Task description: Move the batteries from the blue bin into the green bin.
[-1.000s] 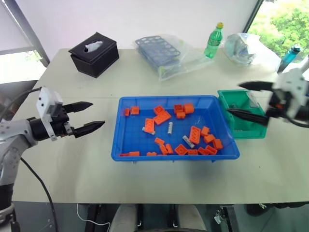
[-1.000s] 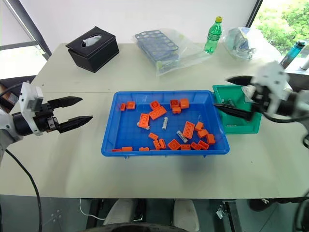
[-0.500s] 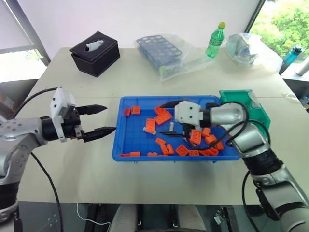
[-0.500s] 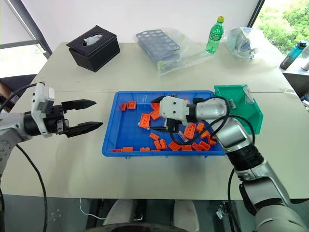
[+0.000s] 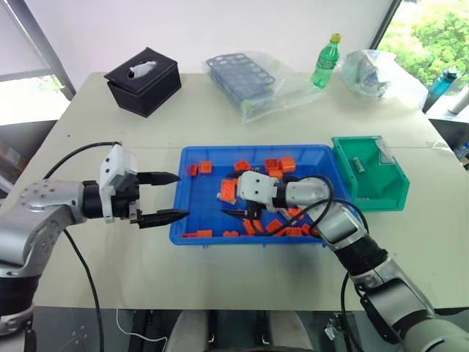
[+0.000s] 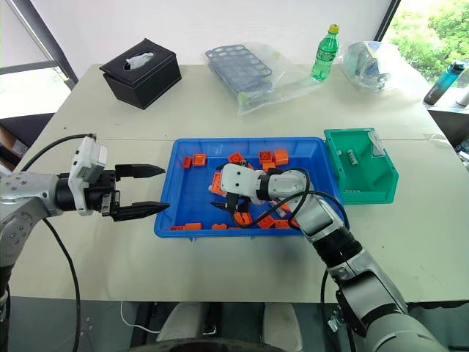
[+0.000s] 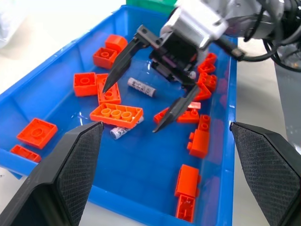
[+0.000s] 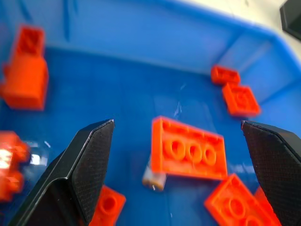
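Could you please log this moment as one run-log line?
right pincer: open, low in blue bin over battery | left pincer: open, beside bin | green bin: one battery inside

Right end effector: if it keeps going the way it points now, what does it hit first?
Likely the long orange brick in the blue bin, with a battery poking out beneath it; the open right end effector is aimed at both. Depth is unclear.

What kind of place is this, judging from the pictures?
Probably a lab or office set up for robot trials: a plain table by a window, a blue tube rack, and a blue bin of orange bricks beside a green bin.
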### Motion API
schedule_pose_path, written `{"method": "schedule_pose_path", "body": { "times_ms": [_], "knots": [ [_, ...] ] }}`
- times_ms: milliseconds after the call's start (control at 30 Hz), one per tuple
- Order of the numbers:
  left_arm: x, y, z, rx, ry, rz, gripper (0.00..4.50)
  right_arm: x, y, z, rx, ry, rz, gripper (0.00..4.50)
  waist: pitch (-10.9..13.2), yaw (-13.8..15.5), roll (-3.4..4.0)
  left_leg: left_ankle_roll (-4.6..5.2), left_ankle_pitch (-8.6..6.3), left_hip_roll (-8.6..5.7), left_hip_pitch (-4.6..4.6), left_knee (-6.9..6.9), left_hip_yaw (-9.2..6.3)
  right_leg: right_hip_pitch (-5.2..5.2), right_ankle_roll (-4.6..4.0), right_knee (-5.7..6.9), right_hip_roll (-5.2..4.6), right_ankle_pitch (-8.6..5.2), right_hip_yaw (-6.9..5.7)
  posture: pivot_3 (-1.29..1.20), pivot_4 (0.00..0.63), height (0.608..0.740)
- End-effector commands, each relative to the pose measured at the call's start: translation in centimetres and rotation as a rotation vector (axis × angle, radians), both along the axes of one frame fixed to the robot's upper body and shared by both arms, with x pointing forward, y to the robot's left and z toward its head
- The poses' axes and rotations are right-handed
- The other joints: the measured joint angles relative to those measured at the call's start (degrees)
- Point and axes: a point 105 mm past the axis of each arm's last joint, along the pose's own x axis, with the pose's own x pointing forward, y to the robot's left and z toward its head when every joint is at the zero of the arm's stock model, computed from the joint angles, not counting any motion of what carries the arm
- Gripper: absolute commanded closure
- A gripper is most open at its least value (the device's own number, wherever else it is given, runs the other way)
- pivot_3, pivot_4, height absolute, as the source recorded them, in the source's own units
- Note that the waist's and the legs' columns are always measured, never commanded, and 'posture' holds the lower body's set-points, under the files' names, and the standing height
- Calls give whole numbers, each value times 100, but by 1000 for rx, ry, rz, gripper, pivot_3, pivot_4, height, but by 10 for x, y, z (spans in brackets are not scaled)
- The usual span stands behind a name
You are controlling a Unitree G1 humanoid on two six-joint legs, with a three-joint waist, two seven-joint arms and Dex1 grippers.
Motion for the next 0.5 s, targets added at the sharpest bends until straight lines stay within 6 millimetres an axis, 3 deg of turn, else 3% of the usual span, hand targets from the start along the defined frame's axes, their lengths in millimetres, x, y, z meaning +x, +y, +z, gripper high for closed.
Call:
{"method": "schedule_pose_path", "body": {
  "times_ms": [33, 167, 200, 300, 500],
  "knots": [
    [1, -3, 8, 10, -48, -22, 0, 5, 6, 8, 28, -45, 3, 67, 0, -3, 0, 0, 0, 0, 0, 0, 0, 0, 0, 1, 1, 0, 0, 0, 150, 716],
    [7, -9, 7, -5, -82, -17, 0, 9, 8, 5, 31, -44, -4, 67, 0, -3, 0, 0, 0, 0, 0, 0, 0, -2, 0, 5, 3, 0, 1, 0, 150, 716],
    [7, -10, 5, -5, -84, -22, 0, 9, 8, 4, 39, -39, -2, 298, 0, -3, 0, 0, 0, 0, 0, 0, 0, -3, 0, 7, 3, 0, 1, 0, 150, 716],
    [5, -10, -1, -29, -58, -34, 0, 6, 11, 7, 81, -10, 6, 1307, 0, -5, 0, 0, 0, 0, -1, 1, 0, -5, 0, 10, 4, 0, 2, 0, 150, 716],
    [9, -7, -15, -50, -134, -31, 0, 2, 11, 11, 109, 18, 4, 4142, 0, -4, -1, -1, 0, 1, 0, 2, 0, -7, 0, 14, 4, 0, 3, 0, 150, 716]
  ]
}}
